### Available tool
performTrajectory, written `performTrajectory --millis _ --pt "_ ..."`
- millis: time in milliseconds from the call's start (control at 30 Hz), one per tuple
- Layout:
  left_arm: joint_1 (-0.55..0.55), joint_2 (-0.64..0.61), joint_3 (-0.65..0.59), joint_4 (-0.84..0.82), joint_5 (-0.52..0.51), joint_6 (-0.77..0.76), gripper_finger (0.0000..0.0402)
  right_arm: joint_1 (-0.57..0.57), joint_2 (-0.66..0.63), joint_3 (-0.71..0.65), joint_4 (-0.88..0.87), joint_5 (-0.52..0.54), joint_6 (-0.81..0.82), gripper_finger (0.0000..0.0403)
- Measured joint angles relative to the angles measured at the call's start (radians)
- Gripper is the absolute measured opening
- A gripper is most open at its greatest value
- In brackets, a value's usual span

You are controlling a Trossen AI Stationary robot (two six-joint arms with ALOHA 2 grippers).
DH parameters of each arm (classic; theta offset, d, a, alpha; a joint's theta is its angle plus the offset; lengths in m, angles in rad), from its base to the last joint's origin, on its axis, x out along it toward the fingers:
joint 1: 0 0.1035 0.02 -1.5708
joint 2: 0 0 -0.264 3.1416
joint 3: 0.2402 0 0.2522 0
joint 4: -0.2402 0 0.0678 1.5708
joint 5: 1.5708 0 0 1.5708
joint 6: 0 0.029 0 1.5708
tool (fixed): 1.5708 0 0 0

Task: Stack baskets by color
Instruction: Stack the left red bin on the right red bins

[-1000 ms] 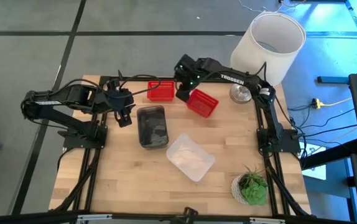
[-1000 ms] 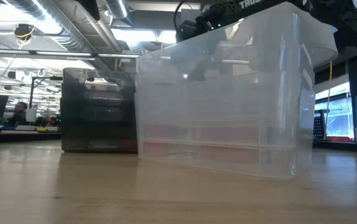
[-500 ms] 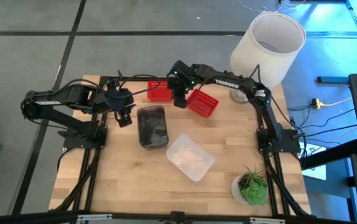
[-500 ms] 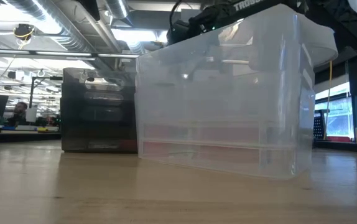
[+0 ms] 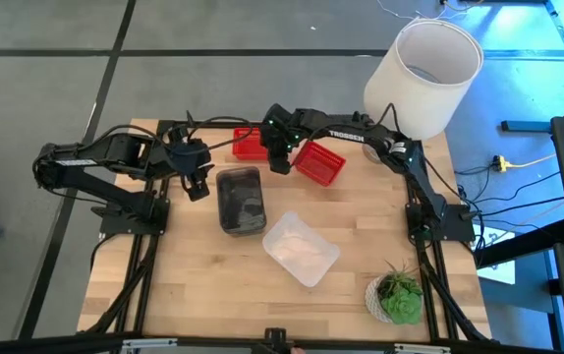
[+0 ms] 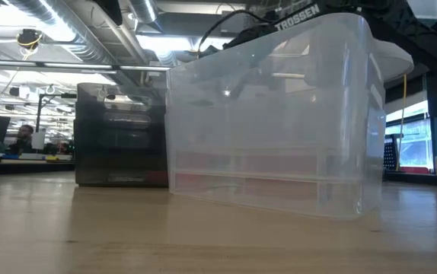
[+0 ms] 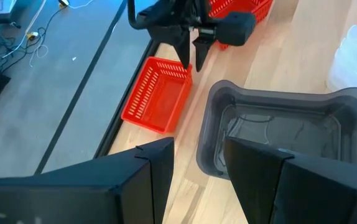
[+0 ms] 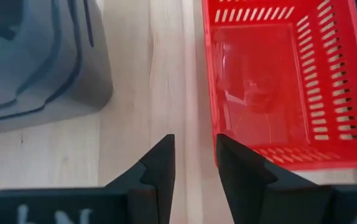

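Note:
Two red mesh baskets sit at the table's far side: one upright [image 5: 251, 144] and one tilted [image 5: 319, 162] to its right. A smoky grey basket [image 5: 241, 200] stands mid-table, with a clear basket [image 5: 302, 248] nearer the front. My right gripper [image 8: 194, 155] is open and points down over bare wood between the upright red basket [image 8: 278, 81] and the grey basket [image 8: 35, 56]. One finger is close beside the red basket's rim. My left gripper [image 7: 197, 168] is open and hovers left of the grey basket [image 7: 284, 124].
A large white lampshade [image 5: 422, 74] stands at the far right corner, with a small metal bowl [image 5: 380, 147] beside it. A green plant [image 5: 397, 295] sits near the front right. In the low view the clear basket [image 6: 272, 114] fills the foreground.
My right gripper has moved toward the table's left edge and down, away from the tilted red basket, into the gap between the upright red basket and the grey one. Its wrist has rolled on the way. No basket has moved.

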Motion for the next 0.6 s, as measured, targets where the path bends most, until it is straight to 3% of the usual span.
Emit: performTrajectory --millis 167,367,600 --pt "0.0 0.0 0.0 0.0 0.0 0.0 0.0133 0.0 0.03 0.0 0.02 0.009 0.003 0.0116" --pt "0.0 0.0 0.0 0.0 0.0 -0.005 0.0133 0.001 0.056 0.0 0.027 0.108 -0.001 0.0116" --pt "0.0 0.0 0.0 0.0 0.0 -0.005 0.0133 0.001 0.057 0.0 0.049 0.107 -0.028 0.0116"
